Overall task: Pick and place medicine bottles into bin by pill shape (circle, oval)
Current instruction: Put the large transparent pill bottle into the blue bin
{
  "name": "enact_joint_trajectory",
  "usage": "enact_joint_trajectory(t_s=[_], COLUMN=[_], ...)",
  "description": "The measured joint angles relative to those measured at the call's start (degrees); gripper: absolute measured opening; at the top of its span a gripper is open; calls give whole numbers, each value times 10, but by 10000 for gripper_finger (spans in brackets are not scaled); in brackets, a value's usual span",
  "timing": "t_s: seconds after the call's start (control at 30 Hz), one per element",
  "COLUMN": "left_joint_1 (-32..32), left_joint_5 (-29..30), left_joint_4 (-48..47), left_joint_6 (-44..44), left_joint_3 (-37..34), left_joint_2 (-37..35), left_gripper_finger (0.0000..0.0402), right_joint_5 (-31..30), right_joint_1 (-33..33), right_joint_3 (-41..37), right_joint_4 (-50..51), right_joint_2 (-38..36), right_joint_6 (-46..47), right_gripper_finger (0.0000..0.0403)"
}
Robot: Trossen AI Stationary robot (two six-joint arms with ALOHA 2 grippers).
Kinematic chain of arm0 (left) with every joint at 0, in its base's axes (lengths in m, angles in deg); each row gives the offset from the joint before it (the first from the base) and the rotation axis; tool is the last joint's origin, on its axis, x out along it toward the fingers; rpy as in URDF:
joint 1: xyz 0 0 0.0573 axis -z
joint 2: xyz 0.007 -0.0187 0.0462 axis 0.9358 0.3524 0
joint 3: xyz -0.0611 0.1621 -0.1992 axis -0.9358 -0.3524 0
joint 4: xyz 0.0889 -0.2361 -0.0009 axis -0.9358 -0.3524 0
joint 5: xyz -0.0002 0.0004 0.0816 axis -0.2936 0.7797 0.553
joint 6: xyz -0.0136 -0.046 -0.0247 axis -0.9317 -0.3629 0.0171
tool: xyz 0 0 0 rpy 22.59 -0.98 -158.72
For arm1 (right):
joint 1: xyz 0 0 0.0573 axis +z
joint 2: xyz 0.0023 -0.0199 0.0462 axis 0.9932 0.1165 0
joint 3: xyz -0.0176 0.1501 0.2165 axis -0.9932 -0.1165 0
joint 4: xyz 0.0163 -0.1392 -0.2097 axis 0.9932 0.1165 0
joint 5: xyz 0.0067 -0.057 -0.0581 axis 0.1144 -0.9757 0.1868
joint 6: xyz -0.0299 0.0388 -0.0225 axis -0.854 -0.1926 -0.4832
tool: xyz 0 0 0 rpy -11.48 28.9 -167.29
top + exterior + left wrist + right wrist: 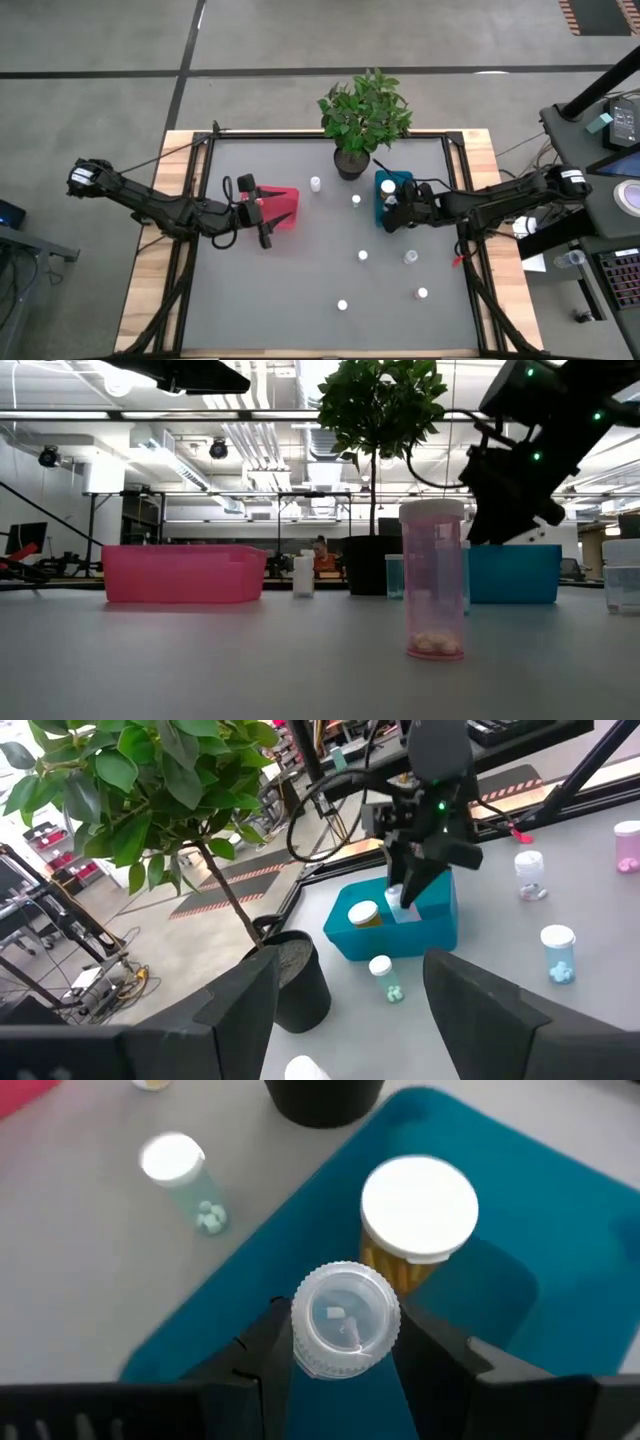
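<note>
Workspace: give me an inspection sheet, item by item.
Surface: grey table, wooden edges.
Job's things: red bin left, teal bin right holding an orange bottle; loose bottles standing across the mat.
Clutter: potted plant at the far edge.
Grippers: left gripper open beside the red bin; right gripper shut on a clear bottle over the teal bin.
Cables: cables right of the table.
Surroundings: workshop, desk with equipment.

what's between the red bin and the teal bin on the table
In the high view, two white-capped bottles, one nearer the red bin, one nearer the teal bin; the plant pot sits behind that stretch.
</note>
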Motion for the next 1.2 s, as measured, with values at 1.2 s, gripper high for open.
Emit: enact_joint_trajectory(t_s=[1.2], left_joint_1=[-1], left_joint_5=[0], left_joint_4=[1], left_joint_6=[0], left_joint_3=[0], left_joint_2=[0], left_gripper_finger=[228], right_joint_5=[10], right_joint_1=[-6], right_joint_3=[9], right_joint_4=[23], right_joint_2=[22], right_joint_6=[-4], right_gripper_finger=[215])
